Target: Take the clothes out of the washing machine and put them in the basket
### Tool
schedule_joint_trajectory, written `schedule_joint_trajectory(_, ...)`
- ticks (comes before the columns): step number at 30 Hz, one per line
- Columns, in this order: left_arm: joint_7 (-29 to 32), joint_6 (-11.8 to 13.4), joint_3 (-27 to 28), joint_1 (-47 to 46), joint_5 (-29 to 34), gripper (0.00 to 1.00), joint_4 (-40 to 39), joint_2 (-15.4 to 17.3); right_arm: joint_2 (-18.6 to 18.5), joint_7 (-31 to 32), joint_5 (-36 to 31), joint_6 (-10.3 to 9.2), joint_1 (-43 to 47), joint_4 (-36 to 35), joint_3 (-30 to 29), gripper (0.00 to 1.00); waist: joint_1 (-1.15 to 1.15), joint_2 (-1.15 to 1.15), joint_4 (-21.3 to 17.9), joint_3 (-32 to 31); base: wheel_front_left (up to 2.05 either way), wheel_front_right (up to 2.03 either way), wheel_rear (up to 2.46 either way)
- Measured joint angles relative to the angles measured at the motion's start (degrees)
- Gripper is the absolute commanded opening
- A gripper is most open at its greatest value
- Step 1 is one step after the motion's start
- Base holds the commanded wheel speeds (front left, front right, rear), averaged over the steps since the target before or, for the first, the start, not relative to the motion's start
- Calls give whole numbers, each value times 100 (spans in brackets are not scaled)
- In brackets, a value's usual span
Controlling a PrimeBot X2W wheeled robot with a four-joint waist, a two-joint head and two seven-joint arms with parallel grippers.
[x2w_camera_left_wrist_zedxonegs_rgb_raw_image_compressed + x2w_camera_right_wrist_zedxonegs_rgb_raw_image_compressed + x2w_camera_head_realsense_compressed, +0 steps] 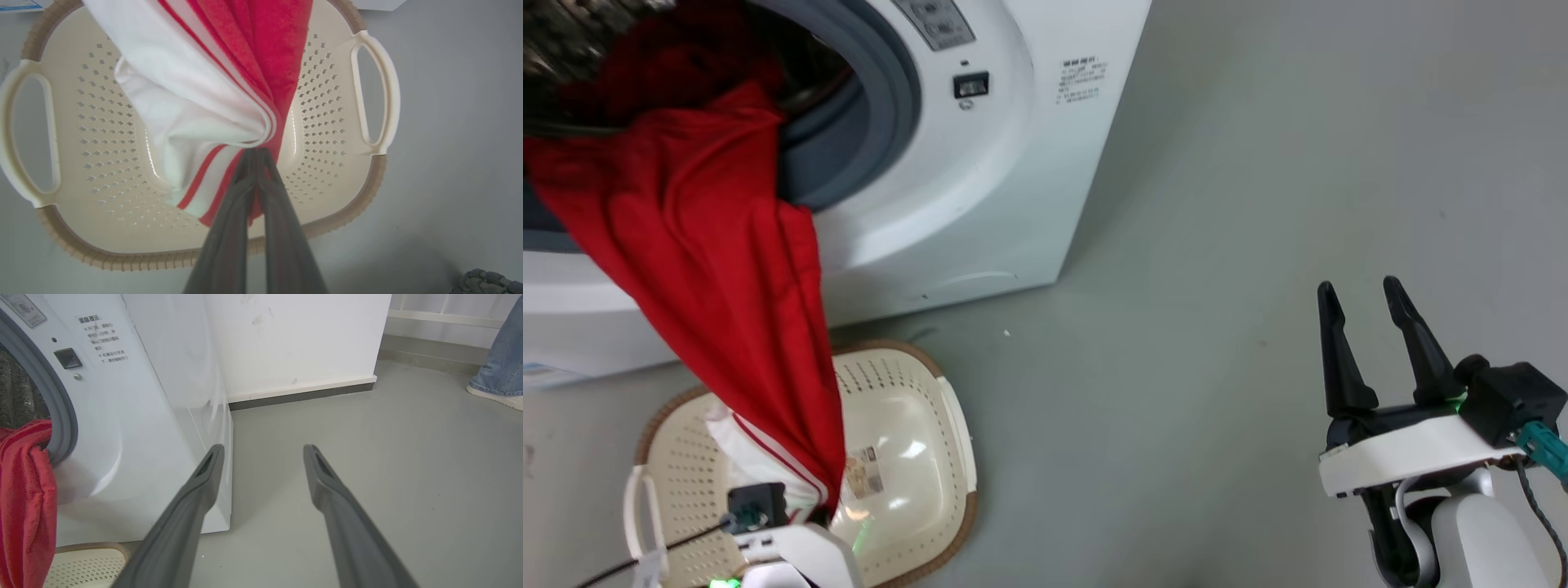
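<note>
The left gripper (256, 150) is pinched tight on the white-striped edge of the red clothes (711, 245), just above the basket (915, 408) on the floor. The cloth stretches up into the washing machine (980, 180). The right gripper (1360, 286) is spread wide and empty, well apart from them.

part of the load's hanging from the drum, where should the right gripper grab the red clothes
Probably the bunched fold of the clothes at the porthole lip of the washing machine, coming from the front with the open right gripper: fabric gathers thick there, and below it stretches to the left gripper.
</note>
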Motion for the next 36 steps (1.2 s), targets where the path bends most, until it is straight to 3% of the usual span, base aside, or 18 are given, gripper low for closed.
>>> schedule_joint_trajectory(11, -152, -296, 213, -1029, -233, 0, 1183, 136, 2, -241, 243, -1, -431, 265, 202, 100, 0, 0, -310, 978, 0, 0, 0)
schedule_joint_trajectory(19, -123, -427, 442, -1271, -519, 0, 1682, 197, 2, -314, 307, 0, -553, 408, 257, 100, 0, 0, -409, 1276, 0, 0, 0)
schedule_joint_trajectory(20, -122, -449, 477, -1293, -565, 7, 1710, 203, 2, -315, 308, 0, -561, 422, 264, 100, 0, 0, -409, 1285, 0, 0, 0)
schedule_joint_trajectory(21, -135, -467, 493, -1318, -591, 27, 1729, 203, 2, -316, 309, 0, -575, 433, 264, 100, 0, 0, -404, 1289, 0, 0, 0)
schedule_joint_trajectory(22, -153, -491, 504, -1339, -593, 94, 1744, 200, 2, -324, 309, 0, -592, 439, 261, 100, 0, 0, -396, 1291, 0, 0, 0)
schedule_joint_trajectory(23, -193, -494, 520, -1356, -624, 100, 1759, 197, 2, -325, 309, 0, -611, 447, 260, 100, 0, 0, -386, 1290, 0, 0, 0)
schedule_joint_trajectory(36, -605, -468, 463, -1458, -461, 100, 1662, 198, 3, -353, 208, 0, -610, 523, 154, 100, -1, 0, -246, 810, 0, 0, 0)
